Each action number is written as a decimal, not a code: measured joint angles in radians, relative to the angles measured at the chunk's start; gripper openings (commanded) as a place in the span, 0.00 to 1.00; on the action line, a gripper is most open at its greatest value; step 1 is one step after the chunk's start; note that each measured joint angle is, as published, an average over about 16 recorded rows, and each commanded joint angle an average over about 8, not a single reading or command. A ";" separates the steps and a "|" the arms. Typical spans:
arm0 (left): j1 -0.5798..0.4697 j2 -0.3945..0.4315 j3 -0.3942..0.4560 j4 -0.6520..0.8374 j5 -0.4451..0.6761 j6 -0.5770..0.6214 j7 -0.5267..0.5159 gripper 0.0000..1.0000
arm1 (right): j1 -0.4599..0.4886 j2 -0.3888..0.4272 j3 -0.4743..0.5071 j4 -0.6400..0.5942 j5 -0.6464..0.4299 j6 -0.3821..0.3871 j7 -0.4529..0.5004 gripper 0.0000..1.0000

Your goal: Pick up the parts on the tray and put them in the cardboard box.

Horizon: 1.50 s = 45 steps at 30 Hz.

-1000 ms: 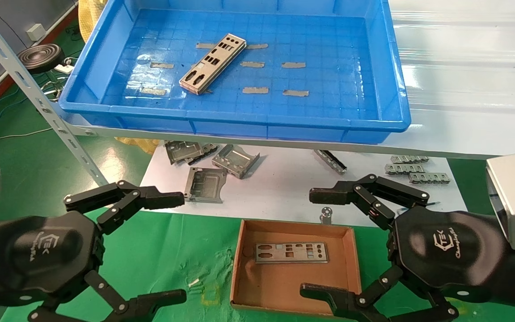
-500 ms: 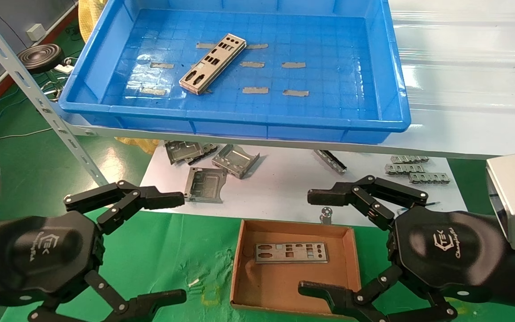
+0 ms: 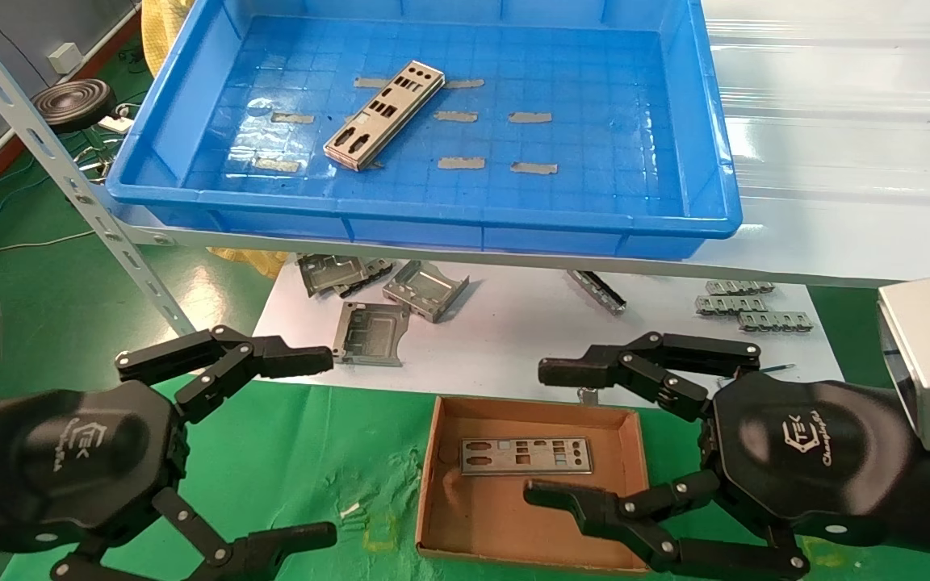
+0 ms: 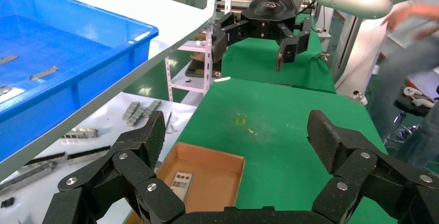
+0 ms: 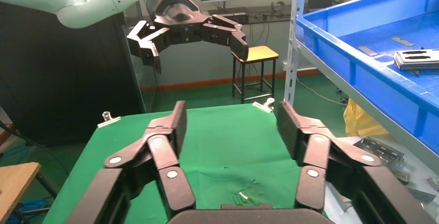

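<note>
Hovering over the green cloth, my left gripper holds nothing, fingers spread wide. Up on the shelf, a stack of punched silver-grey metal plates lies slantwise in the big bright-blue plastic tray. Another plate lies flat in the shallow brown cardboard box, where my right gripper hangs above it, fingers parted and empty.

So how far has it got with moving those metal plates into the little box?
One plate already lies flat in the cardboard box. Nothing is in hand: the right tool hangs open over the box, and the left tool hangs open above the green cloth beside it. A stack of plates is left, lying at a slant in the blue tray on the shelf, so it looks less than halfway.
</note>
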 measured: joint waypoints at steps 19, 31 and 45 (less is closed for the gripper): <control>0.000 0.000 0.000 0.000 0.000 0.000 0.000 1.00 | 0.000 0.000 0.000 0.000 0.000 0.000 0.000 0.00; -0.039 0.012 0.004 0.008 0.019 -0.012 -0.005 1.00 | 0.000 0.000 0.000 0.000 0.000 0.000 0.000 0.00; -0.376 0.176 0.094 0.242 0.225 -0.095 -0.040 1.00 | 0.000 0.000 0.000 0.000 0.000 0.000 0.000 0.00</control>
